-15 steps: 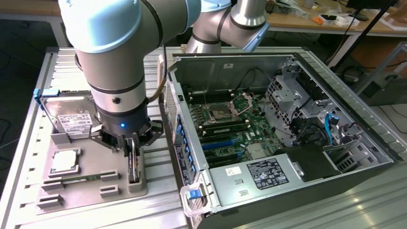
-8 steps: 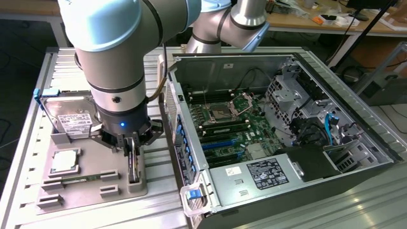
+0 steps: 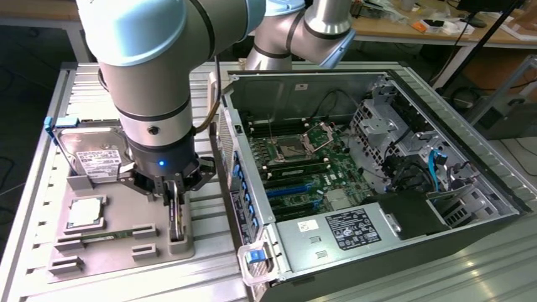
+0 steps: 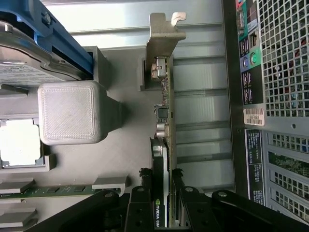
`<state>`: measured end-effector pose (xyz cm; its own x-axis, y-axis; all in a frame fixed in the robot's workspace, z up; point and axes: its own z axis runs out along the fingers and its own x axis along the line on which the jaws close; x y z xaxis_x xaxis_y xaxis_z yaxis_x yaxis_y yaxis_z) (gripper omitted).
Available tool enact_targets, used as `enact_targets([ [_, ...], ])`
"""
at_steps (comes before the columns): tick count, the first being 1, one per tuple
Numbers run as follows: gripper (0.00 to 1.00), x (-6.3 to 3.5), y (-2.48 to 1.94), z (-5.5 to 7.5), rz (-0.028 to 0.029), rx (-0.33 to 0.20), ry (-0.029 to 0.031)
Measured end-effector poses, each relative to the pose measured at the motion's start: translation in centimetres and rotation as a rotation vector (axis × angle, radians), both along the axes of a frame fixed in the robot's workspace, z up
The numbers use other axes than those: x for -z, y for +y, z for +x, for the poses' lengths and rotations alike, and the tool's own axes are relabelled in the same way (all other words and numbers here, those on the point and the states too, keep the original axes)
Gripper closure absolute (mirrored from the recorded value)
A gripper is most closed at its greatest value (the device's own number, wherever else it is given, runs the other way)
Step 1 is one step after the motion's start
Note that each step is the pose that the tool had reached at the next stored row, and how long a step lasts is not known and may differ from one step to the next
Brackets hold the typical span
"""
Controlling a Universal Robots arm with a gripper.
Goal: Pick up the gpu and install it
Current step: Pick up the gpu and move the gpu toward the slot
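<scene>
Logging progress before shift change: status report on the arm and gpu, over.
Gripper shut on gpu. It stands edge-on in grey holder tray. Open computer case close beside.

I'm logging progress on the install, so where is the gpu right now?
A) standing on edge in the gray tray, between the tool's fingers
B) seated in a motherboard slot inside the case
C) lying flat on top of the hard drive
A: the gpu stands edge-on in the gray tray, and the tool is closed on it, a finger against each face.
</scene>
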<state>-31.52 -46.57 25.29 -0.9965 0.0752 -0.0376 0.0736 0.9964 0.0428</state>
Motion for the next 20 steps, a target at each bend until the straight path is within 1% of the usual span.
enact_targets([
  [2, 0.73, -0.17, 0.0, 0.0, 0.0, 0.0, 0.0001],
  [20, 0.73, -0.65, 0.0, 0.0, -0.0009, 0.0, 0.0],
])
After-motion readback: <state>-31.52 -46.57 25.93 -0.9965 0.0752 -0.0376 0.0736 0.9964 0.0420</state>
